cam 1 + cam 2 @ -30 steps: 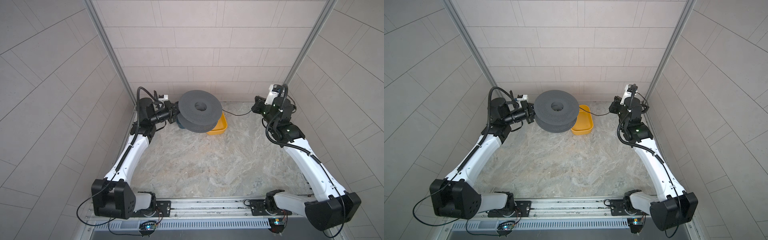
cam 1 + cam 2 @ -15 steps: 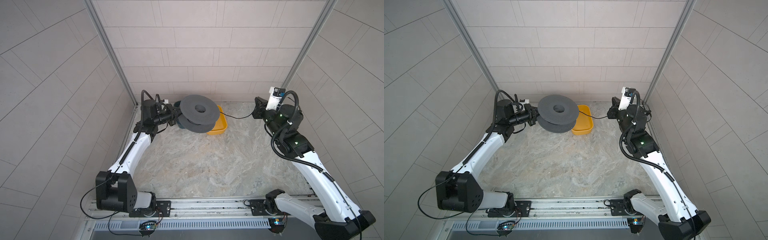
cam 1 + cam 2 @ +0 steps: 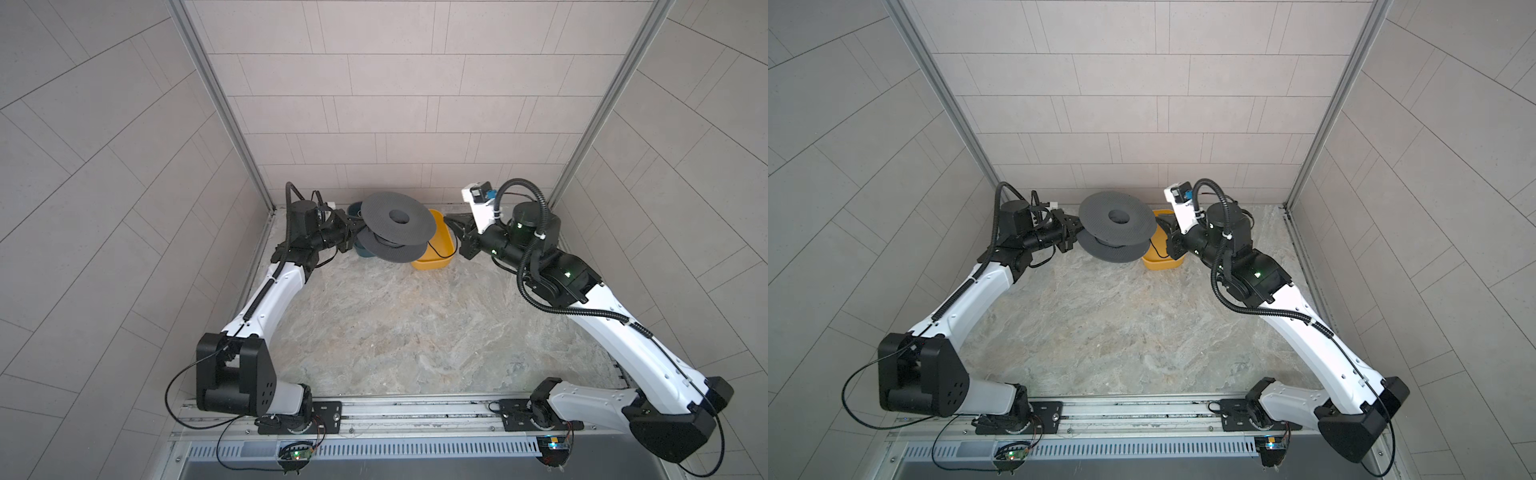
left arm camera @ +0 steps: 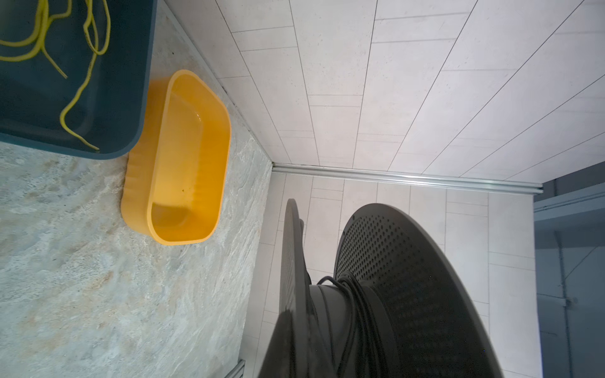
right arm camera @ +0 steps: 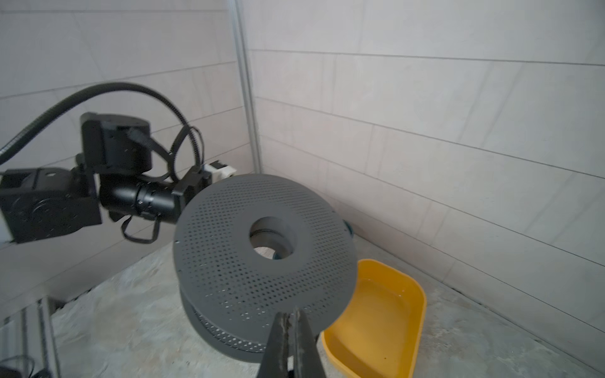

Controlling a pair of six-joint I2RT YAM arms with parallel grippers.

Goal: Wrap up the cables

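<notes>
The cables [image 4: 358,314] are 1 thin, glossy black cord: light, limp, likely slippery, and best pinched near the free end and kept taut. Most of it is coiled on the hub of the grey reel [image 3: 397,216]. The left claw [image 3: 353,232] clamps the reel by its rim above the tabletop [image 3: 395,324]. A slack strand droops over the yellow tub [image 3: 432,264] toward the right claw [image 5: 289,315]. Its jaws are together, apparently on that strand, though the pinch is hard to see.

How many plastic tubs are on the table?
2. The yellow tub stands at the back wall; the dark teal tub stands right beside it, largely hidden by the spool from above.
</notes>
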